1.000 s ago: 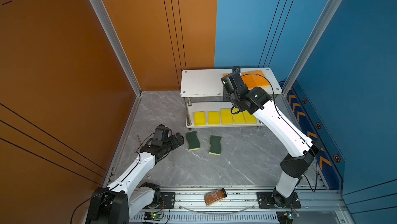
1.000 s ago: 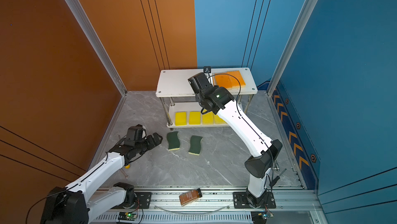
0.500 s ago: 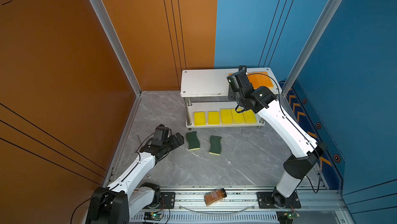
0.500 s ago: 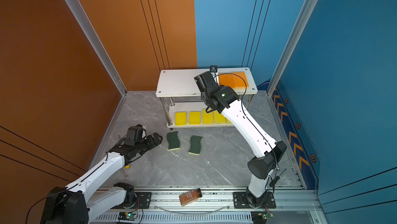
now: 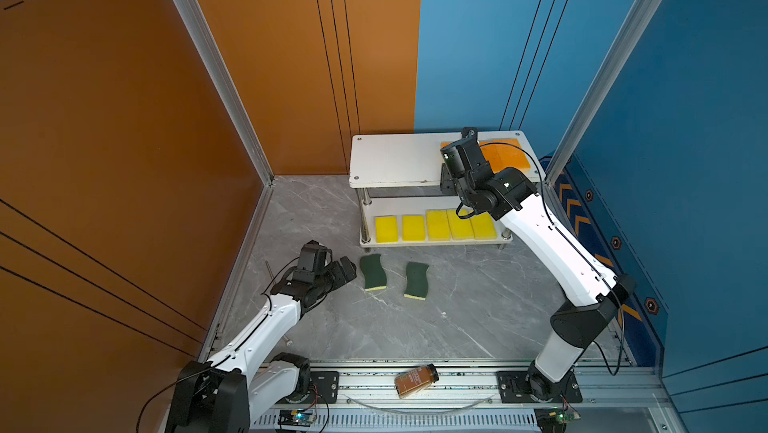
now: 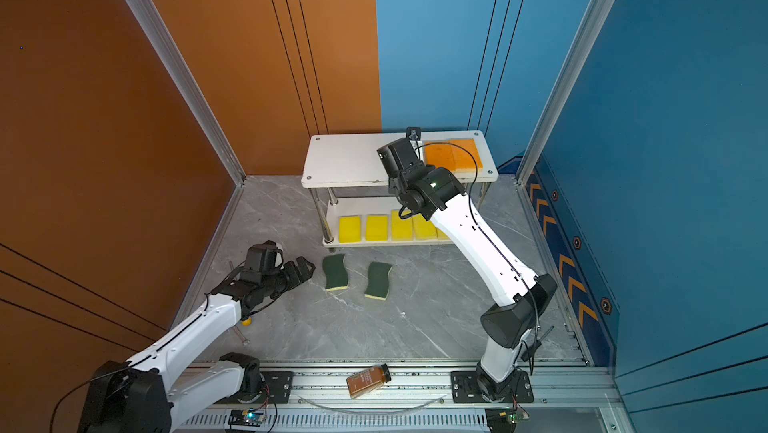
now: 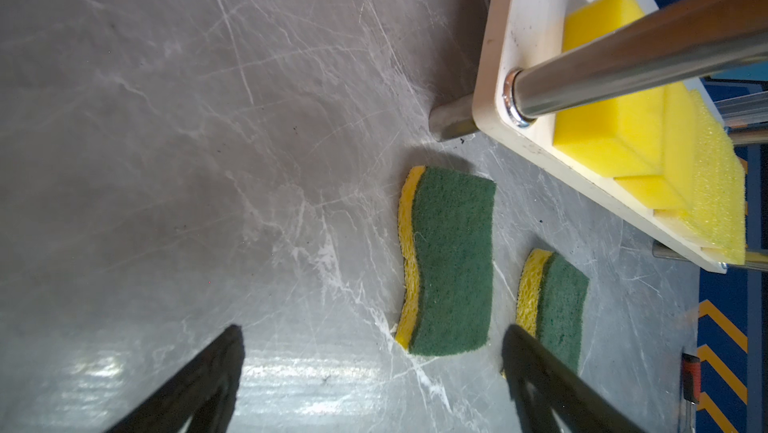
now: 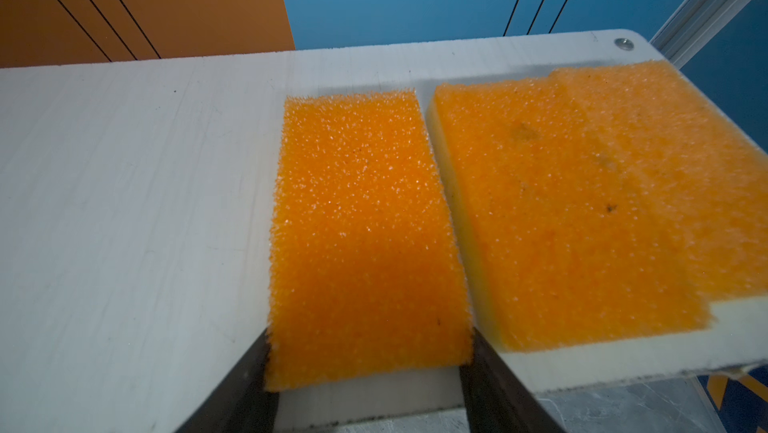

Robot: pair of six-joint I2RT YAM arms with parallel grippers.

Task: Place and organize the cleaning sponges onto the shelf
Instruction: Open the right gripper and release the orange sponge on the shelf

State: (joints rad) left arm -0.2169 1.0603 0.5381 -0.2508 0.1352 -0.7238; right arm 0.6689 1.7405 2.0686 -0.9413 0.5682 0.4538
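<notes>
Right wrist view: right gripper (image 8: pixel 370 337), barely shifted since a second ago, reaches toward 12 o'clock, jaws touching an orange sponge (image 8: pixel 365 235) on the 3 o'clock half of the shelf (image 8: pixel 124 202) top, grip unclear; left gripper (image 7: pixel 372 329) stays splayed wide.

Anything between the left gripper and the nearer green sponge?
Nothing. Only a short strip of bare grey floor separates the open left gripper from the nearer green sponge. This shows in both top views and the left wrist view.
</notes>
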